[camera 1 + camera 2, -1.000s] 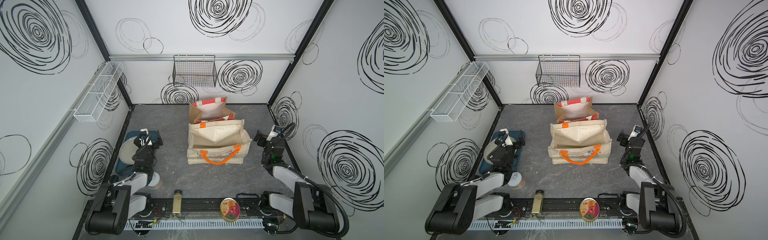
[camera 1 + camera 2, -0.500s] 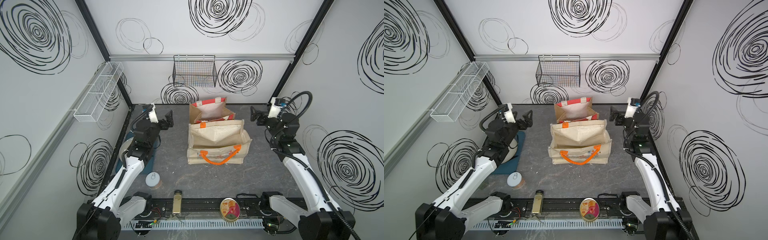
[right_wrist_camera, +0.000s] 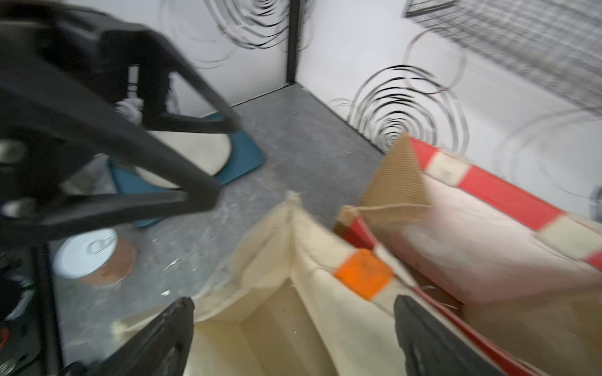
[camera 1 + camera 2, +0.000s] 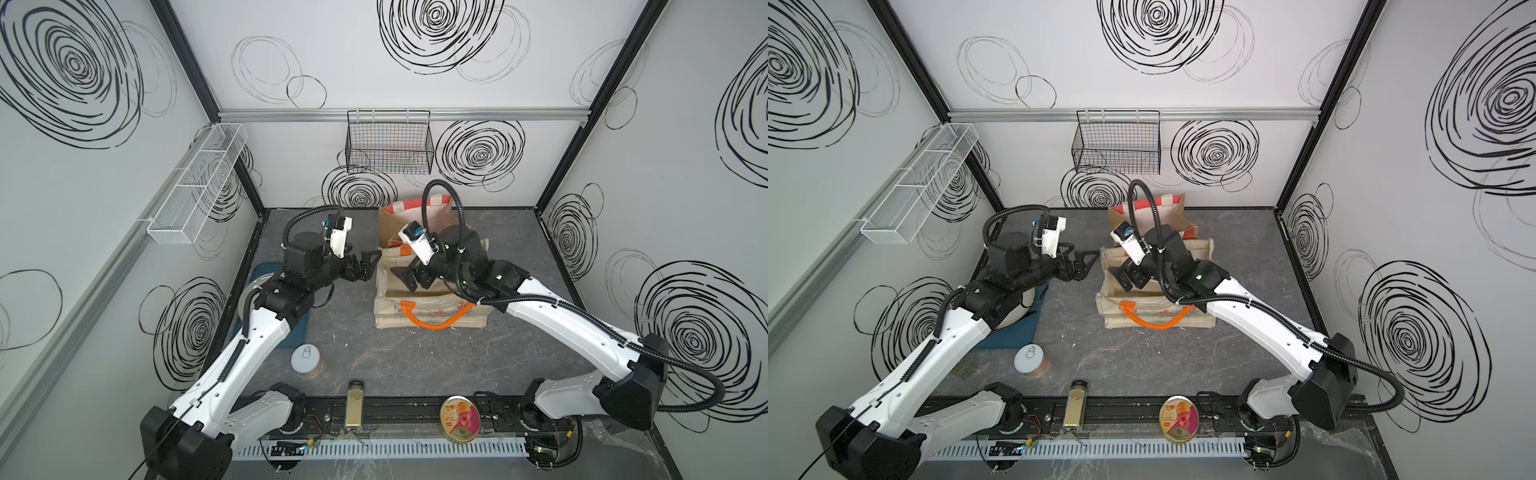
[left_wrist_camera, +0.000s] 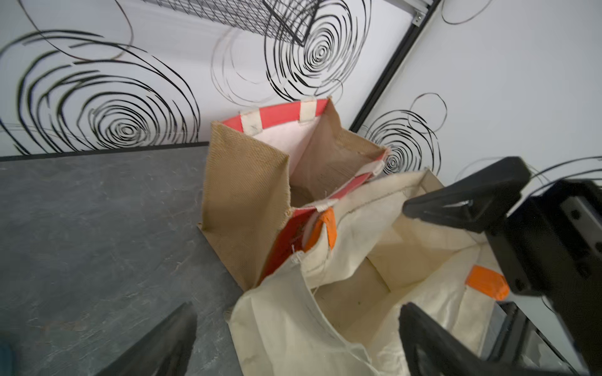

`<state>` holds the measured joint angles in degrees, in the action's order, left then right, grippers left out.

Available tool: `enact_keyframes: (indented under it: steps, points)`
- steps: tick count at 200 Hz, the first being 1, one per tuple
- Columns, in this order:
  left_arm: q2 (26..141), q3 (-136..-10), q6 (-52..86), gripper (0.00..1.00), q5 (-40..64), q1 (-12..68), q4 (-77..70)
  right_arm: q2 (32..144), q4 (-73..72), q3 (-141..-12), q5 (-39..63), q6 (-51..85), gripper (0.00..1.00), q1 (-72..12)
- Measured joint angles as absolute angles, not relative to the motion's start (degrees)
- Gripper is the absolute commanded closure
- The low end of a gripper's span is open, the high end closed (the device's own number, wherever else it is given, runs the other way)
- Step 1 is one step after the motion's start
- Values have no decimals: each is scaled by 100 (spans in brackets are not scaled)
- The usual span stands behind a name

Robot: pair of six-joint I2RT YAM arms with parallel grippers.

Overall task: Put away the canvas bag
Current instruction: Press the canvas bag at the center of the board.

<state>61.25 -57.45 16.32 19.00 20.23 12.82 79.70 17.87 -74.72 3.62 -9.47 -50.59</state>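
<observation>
The canvas bag (image 4: pixel 432 320) (image 4: pixel 1154 311) is cream with orange handles and stands open at mid-table. My left gripper (image 4: pixel 370 264) (image 4: pixel 1089 264) is open at the bag's upper left edge. In the left wrist view the bag's end wall (image 5: pixel 293 325) shows between that gripper's (image 5: pixel 293 341) spread fingers, ungripped. My right gripper (image 4: pixel 405 278) (image 4: pixel 1121 278) hangs open over the bag's mouth. In the right wrist view, which is blurred, this gripper (image 3: pixel 293 338) looks down into the bag's left inner corner (image 3: pixel 293 260), holding nothing.
A burlap bag with red trim (image 4: pixel 392 226) stands right behind the canvas bag. A black wire basket (image 4: pixel 388 147) hangs on the back wall, a white wire shelf (image 4: pixel 199 183) on the left wall. A can (image 4: pixel 305 359), jar (image 4: pixel 355 405) and tin (image 4: pixel 460 419) lie near the front.
Both arms have lifted from their low rest at the table's sides and swung inward to the canvas bag. Both grippers stay open.
</observation>
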Motion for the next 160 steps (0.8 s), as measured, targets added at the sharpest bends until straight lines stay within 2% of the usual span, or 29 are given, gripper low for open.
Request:
enact_keyframes:
  steps: [46,65,107,131,153,160]
  points:
    - [5878,-5537,1944,1,2386,1592,1426,8162,2078,-7404,580,-930,10,-5714]
    - [5819,-5478,2003,0,2469,1533,1487,8130,2112,-7336,600,-871,19,-5760]
    - [5743,-5356,2047,0,2652,1776,1505,8005,2193,-6982,464,-816,31,-5951]
    - [5725,-5201,2130,1,2777,1717,1498,7981,2191,-6626,340,-784,49,-5990]
    - [5710,-5157,2165,1,2799,1669,1522,7977,2154,-6471,209,-821,85,-5990]
    - [5677,-5146,2150,1,2803,1671,1529,7977,2150,-6469,148,-816,89,-5988]
